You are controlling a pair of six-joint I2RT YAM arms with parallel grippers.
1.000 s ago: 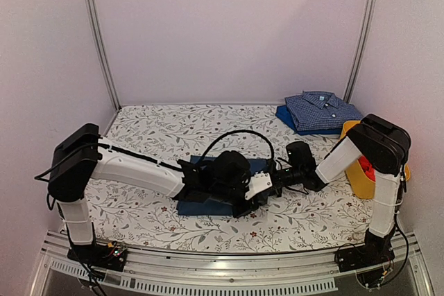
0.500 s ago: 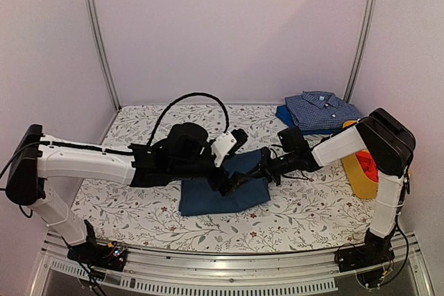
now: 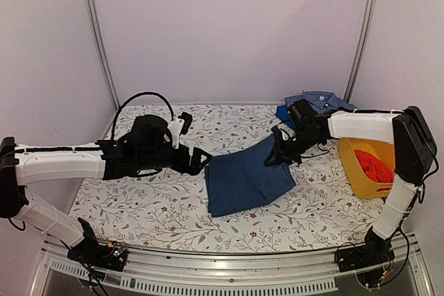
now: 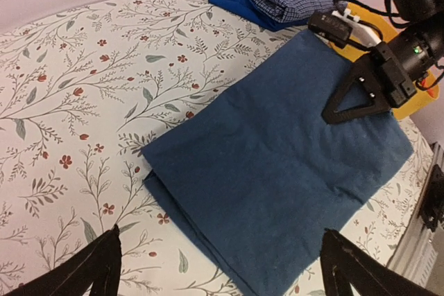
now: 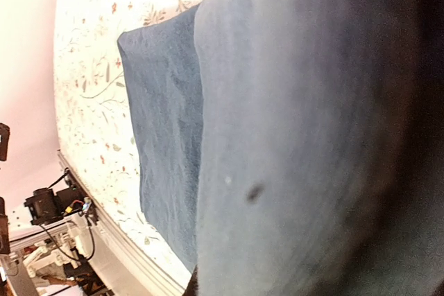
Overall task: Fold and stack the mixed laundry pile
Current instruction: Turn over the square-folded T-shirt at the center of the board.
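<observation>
Progress check: the navy trousers (image 3: 246,181) lie as a flat folded rectangle mid-table on the floral table cover (image 3: 152,199), slightly skewed, with the far right edge lifted a bit toward the right gripper (image 3: 276,157). That gripper's jaws are closed down and look pinched on that far right edge; the right wrist view is filled with navy cloth at very close range, so the exact bite is hard to see. The left gripper (image 3: 200,159) hovers just off the left side of the trousers with its jaws spread fully wide and nothing between them; its wrist view looks at a slant across the folded piece with both fingers clear of the cloth. The blue check shirt (image 3: 325,102) is already folded and sits at the far right corner on top of another folded blue garment (image 3: 284,114), so a stack of two exists there, near the trousers but not touching. The red-orange cloth (image 3: 374,164) is bunched inside the yellow basket (image 3: 354,168) at the right edge, unfolded. My judgement is that the task is roughly past halfway: the shirt and blue piece are done and the trousers are folded but not yet on the stack. Moving the trousers onto the shirt pile is left, and so is pulling out, folding and stacking the red-orange piece. I cannot tell whether more is hidden in the basket.
</observation>
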